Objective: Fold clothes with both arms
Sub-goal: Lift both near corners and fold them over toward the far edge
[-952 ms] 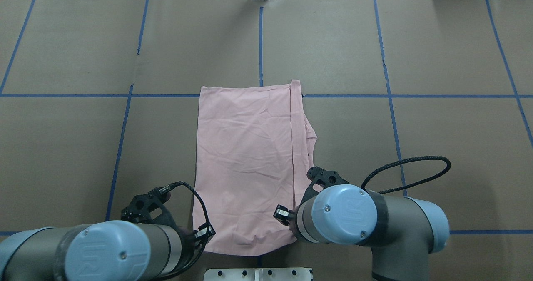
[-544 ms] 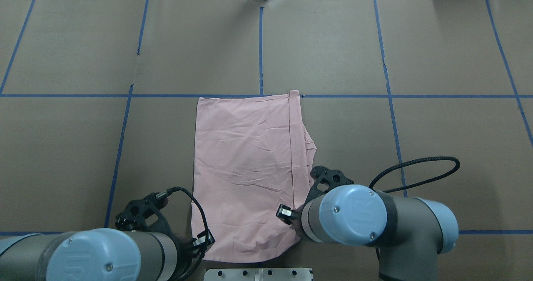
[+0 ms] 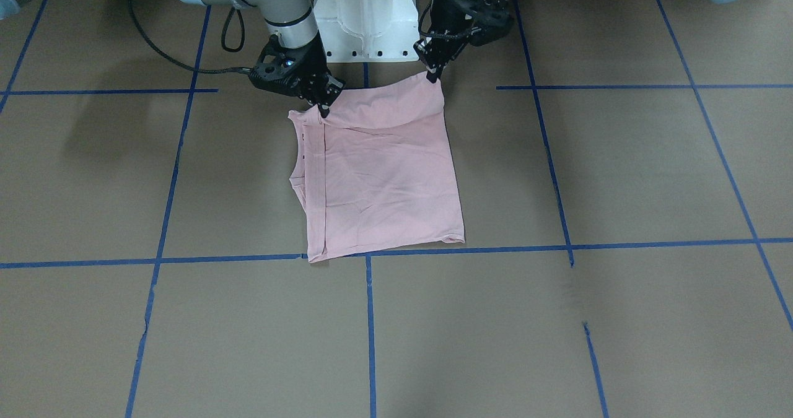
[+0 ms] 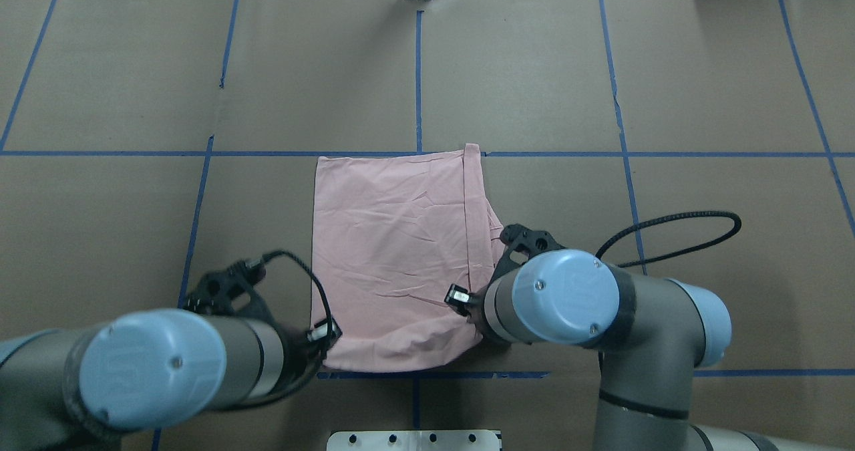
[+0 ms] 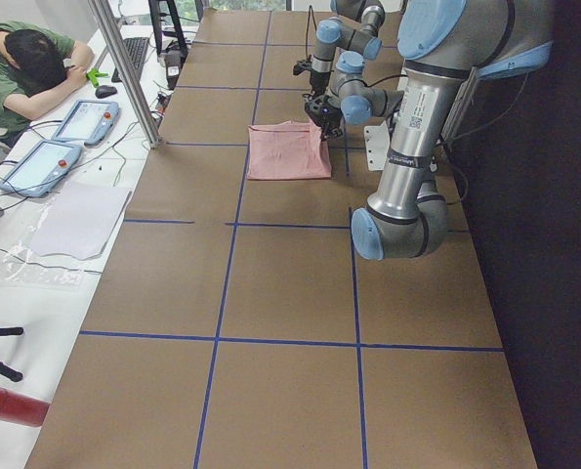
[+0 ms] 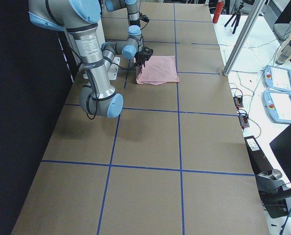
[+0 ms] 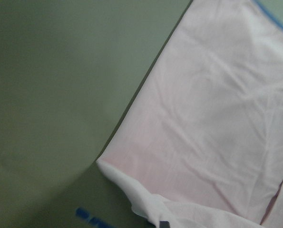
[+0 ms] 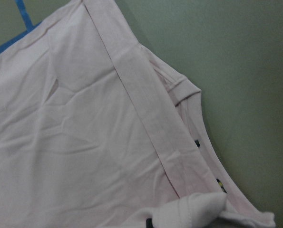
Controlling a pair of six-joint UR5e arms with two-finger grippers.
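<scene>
A pink garment [image 4: 394, 250] lies folded into a long rectangle on the brown table, with a narrow folded strip along its right side. Its near edge is raised off the table. In the front-facing view my left gripper [image 3: 432, 77] is shut on one near corner of the pink garment [image 3: 384, 176], and my right gripper [image 3: 323, 109] is shut on the other near corner, beside the strip. From overhead the fingertips peek out past both wrists. The left wrist view shows the pink cloth [image 7: 212, 118] bunched at the bottom edge, and the right wrist view shows the cloth [image 8: 84, 142] the same way.
The white robot base [image 3: 364, 15] stands just behind the garment's near edge. Blue tape lines [image 4: 419, 70] divide the table. A black cable [image 4: 674, 227] loops out from the right arm. A person [image 5: 26, 68] leans on a side desk holding tablets [image 5: 85, 119].
The whole garment first slid a little toward the robot. Then both grippers moved forward and up, carrying the near edge away from the base, and the visible cloth grew shorter.
</scene>
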